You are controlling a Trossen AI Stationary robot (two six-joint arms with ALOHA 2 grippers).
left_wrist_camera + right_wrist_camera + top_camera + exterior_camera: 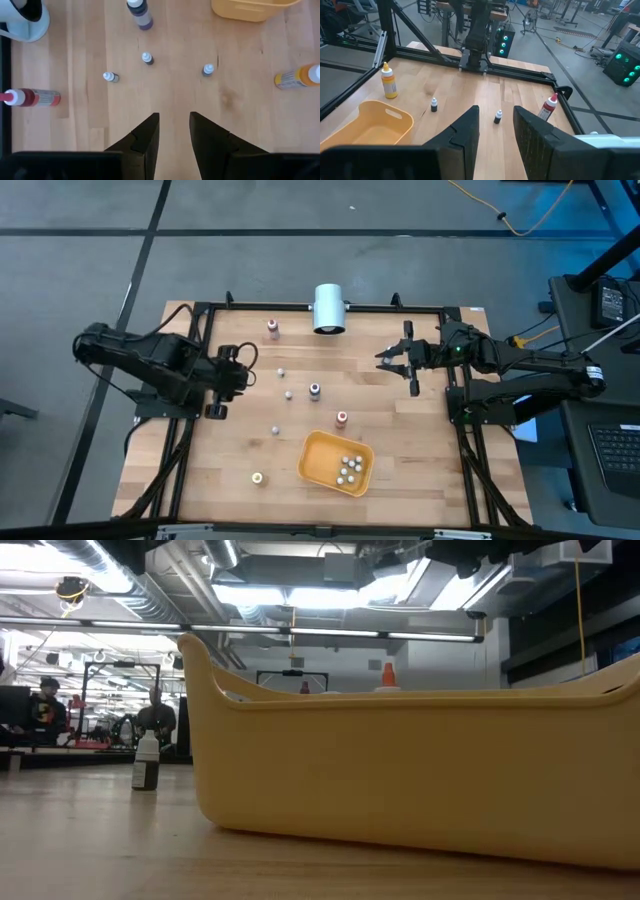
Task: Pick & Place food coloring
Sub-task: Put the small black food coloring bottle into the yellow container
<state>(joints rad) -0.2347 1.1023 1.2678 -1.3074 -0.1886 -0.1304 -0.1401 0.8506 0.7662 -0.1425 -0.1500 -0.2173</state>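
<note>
The orange tray (336,463) sits at the near edge of the pale wooden table (400,430), with several tiny white-topped food coloring bottles (349,469) lying in its right part. Just left of the tray a yellow-topped bottle (257,477) stands alone. Beyond the tray, one bottle (342,418) stands just behind it, a dark one (314,390) a little farther, and three tiny bottles (288,394) are scattered to the left of those. Farther still, a red-topped bottle (272,329) stands near the far rail, beside the big white cylinder (328,308) that rests on the black frame (300,306).

The left gripper (247,376) hovers over the table well left of the tray, its fingers (145,140) parted by a narrow gap with nothing between them. The right gripper (398,363) hangs beyond and to the right of the tray, fingers (466,131) likewise slightly apart and empty.

Around the table lies a grey concrete floor (300,240) with a yellow cable (520,220). From table height, the tray wall fills the foreground; behind it are ceiling lights, pipes, and two people (155,720) far off.
</note>
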